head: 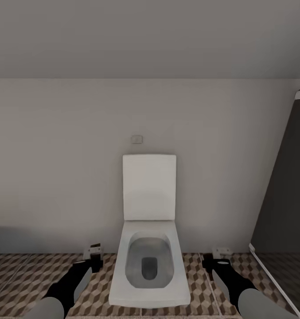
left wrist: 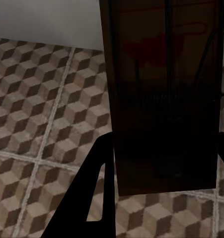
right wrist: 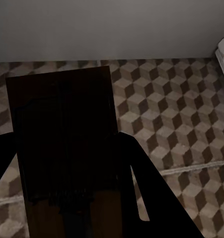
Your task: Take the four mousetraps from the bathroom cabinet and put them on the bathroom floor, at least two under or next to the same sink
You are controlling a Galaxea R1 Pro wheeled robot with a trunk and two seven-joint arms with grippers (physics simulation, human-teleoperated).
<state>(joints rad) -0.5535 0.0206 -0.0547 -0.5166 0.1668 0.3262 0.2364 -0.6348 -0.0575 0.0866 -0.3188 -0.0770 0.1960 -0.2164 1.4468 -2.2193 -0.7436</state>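
Both arms are carrying a mousetrap each, probably hauling them toward the sink. The left hand [left wrist: 161, 163] is clamped on one mousetrap [left wrist: 166, 94], the right hand [right wrist: 67, 188] on another [right wrist: 62, 148]. Head view just gets the toilet [head: 149, 248] dead ahead; the wrist cams show the boards over the bathroom floor [left wrist: 37, 114].

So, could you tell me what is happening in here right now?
The robot is facing a white toilet with its lid up, against a plain wall. Each arm carries a mousetrap above the cube-patterned bathroom floor: the left gripper holds one mousetrap and the right gripper holds another mousetrap, jaws closed on each board. Both traps are off the floor, not yet set down.
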